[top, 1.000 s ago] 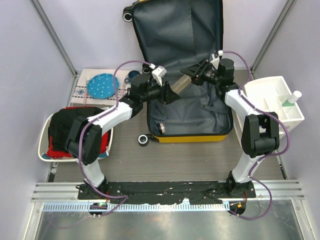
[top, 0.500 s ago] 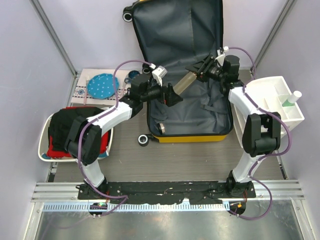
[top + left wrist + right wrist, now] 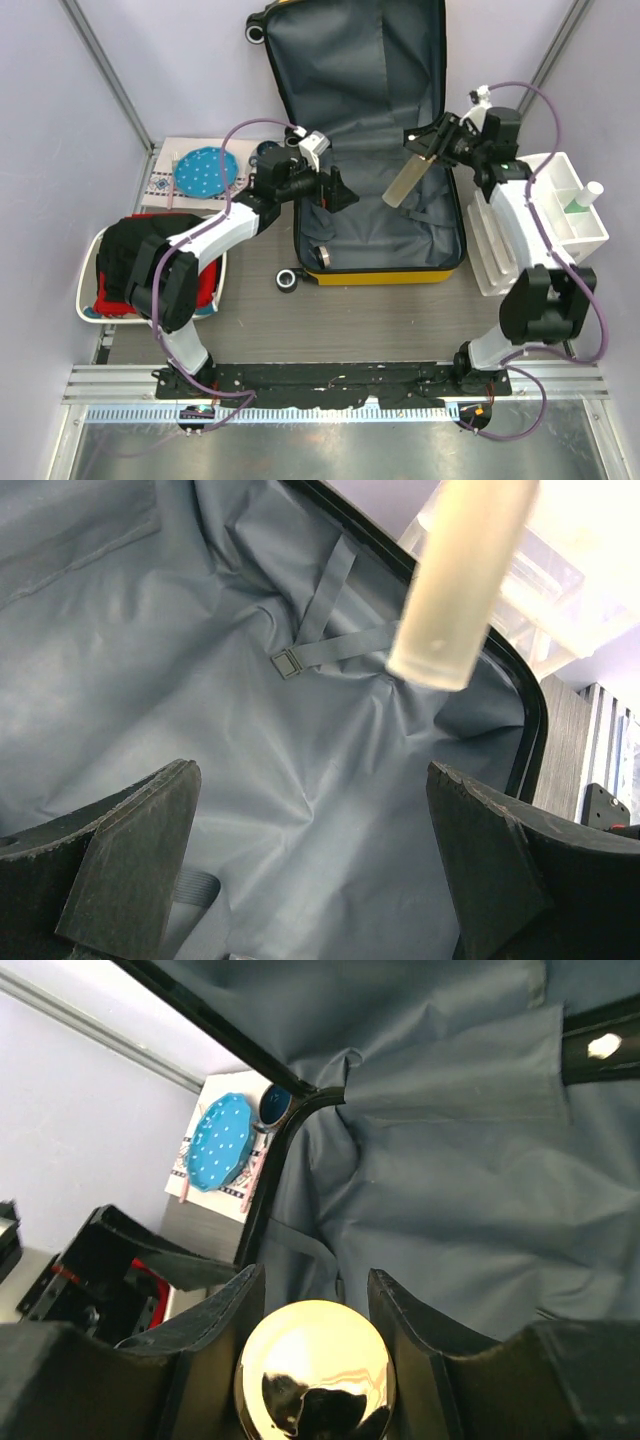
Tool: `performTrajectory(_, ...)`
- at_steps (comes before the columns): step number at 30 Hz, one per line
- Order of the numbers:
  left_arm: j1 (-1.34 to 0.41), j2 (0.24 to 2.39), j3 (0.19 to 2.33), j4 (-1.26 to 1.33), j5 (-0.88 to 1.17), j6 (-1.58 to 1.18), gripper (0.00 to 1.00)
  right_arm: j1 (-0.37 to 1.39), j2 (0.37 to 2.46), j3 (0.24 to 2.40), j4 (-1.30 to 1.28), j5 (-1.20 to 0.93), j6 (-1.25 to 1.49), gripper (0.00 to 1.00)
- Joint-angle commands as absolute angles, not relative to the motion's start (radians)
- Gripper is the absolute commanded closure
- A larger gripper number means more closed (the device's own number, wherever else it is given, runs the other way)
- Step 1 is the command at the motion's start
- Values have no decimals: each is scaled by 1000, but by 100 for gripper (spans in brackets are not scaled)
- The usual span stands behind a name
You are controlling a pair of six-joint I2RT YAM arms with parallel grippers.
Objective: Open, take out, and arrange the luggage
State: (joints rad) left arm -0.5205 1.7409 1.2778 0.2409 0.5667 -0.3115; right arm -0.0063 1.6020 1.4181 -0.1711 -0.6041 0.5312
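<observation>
1. The luggage (image 3: 380, 275) lies open mid-worktop (image 3: 380, 320), yellow front rim nearest the arm bases.
2. Left end effector (image 3: 338, 190) hovers spread wide, empty, above its left half.
3. Right end effector (image 3: 437, 146) grips a pale bottle (image 3: 407, 180) over the right half; the luggage's far half stands upright.

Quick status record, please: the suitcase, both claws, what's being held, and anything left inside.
luggage: open, lid raised toward the back wall
left claw: open, empty, over the grey lining
right claw: shut on the bottle
bottle: pale, gold cap, tilted in the air above the open half
left inside: small item near the front left corner
</observation>
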Motion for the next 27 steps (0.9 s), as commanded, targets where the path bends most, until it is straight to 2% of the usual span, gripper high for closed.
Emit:
performTrajectory(1, -518, 1710, 1313, 236, 587, -308, 1, -57, 1393, 1451, -271, -581, 344, 99)
performTrajectory(8, -520, 1743, 1399, 170, 626, -282, 0, -244, 1220, 1419, -386, -675, 313, 99)
performTrajectory(14, -535, 1766, 1428, 160, 640, -268, 0, -484, 1123, 1473, -569, -778, 269, 99)
performTrajectory(19, -549, 1785, 1446, 161, 658, -271, 0, -708, 1103, 1531, -699, -842, 193, 99)
performTrajectory(27, -555, 1815, 1493, 137, 673, -278, 0, -899, 1181, 1739, -917, -844, 31, 99)
